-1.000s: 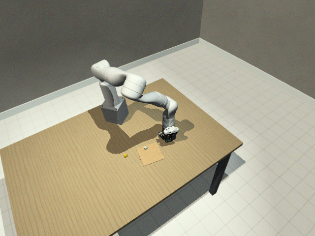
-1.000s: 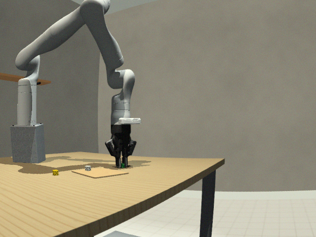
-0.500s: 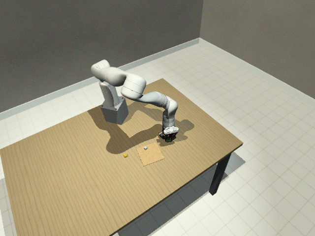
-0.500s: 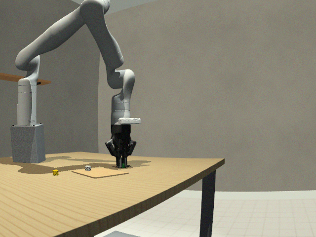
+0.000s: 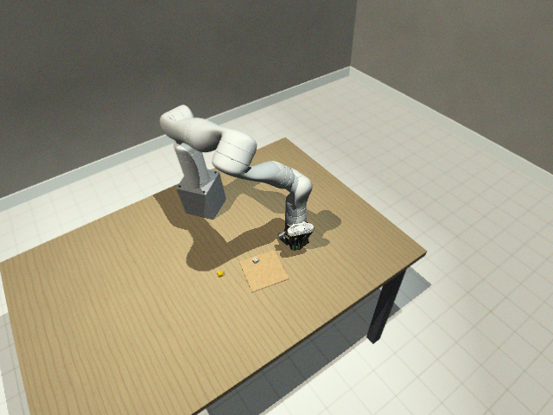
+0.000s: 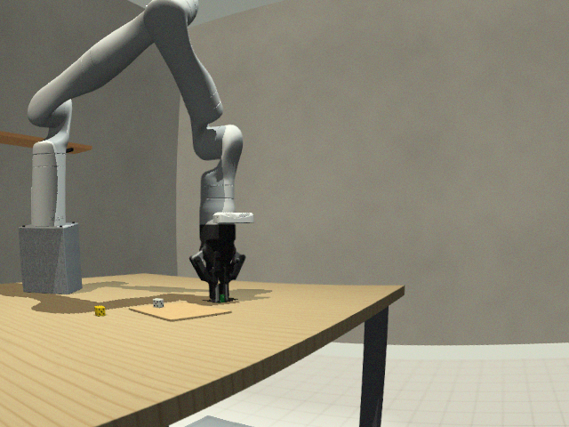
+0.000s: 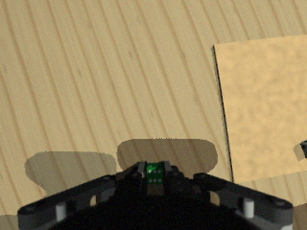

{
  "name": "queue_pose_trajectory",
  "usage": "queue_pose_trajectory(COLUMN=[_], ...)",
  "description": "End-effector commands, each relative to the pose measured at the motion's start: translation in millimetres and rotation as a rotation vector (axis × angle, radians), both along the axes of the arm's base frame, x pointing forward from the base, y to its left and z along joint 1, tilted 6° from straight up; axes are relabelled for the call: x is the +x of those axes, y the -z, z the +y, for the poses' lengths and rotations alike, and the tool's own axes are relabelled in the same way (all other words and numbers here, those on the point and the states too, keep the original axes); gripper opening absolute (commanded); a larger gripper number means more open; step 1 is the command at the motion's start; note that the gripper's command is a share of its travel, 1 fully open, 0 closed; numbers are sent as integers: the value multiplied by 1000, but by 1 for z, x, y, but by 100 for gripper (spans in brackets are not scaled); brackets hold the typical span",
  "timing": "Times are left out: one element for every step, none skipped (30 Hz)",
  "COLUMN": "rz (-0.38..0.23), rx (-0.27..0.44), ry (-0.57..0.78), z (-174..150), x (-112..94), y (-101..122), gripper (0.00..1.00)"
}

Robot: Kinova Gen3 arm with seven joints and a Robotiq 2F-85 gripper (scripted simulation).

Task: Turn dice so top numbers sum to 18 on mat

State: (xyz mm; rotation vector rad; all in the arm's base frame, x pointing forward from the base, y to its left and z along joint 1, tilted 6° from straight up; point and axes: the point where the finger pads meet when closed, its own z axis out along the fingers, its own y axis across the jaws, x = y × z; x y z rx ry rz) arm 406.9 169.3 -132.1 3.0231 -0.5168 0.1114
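My gripper [image 5: 295, 245] points straight down at the table, just off the mat's far right corner. It is shut on the green die [image 7: 154, 172], which also shows between the fingertips in the exterior view [image 6: 222, 297], at table level. The tan mat [image 5: 263, 270] lies flat on the table. The white die [image 5: 255, 259] sits on the mat near its far corner and shows in the exterior view [image 6: 157, 302]. The yellow die [image 5: 220, 273] lies on the bare wood left of the mat and shows in the exterior view [image 6: 100, 310].
The arm's grey base block [image 5: 200, 196] stands at the table's far side. The table's right edge [image 5: 357, 295] runs well away from the gripper and mat.
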Motion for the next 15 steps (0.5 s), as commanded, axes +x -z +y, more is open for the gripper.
queue_pose_trajectory(rz=[-1, -1, -1, -1, -1, -1, -1, -1, -1, -1, -1, -1, -1, -1, -1], rx=[0, 0, 0, 0, 0, 0, 0, 0, 0, 0, 0, 0, 0, 0, 0], ry=[0, 0, 0, 0, 0, 0, 0, 0, 0, 0, 0, 0, 0, 0, 0], z=[0, 0, 0, 0, 1, 1, 1, 2, 2, 2, 2, 3, 3, 4, 5], x=[1, 1, 1, 0, 0, 0, 0, 0, 0, 0, -1, -1, -2, -2, -3], y=[-1, -1, -1, -2, -4, -7, -11, -16, -16, -16, -22, -29, -36, -44, -51], gripper=[11, 11, 11, 11, 11, 11, 11, 11, 11, 11, 11, 11, 11, 11, 11])
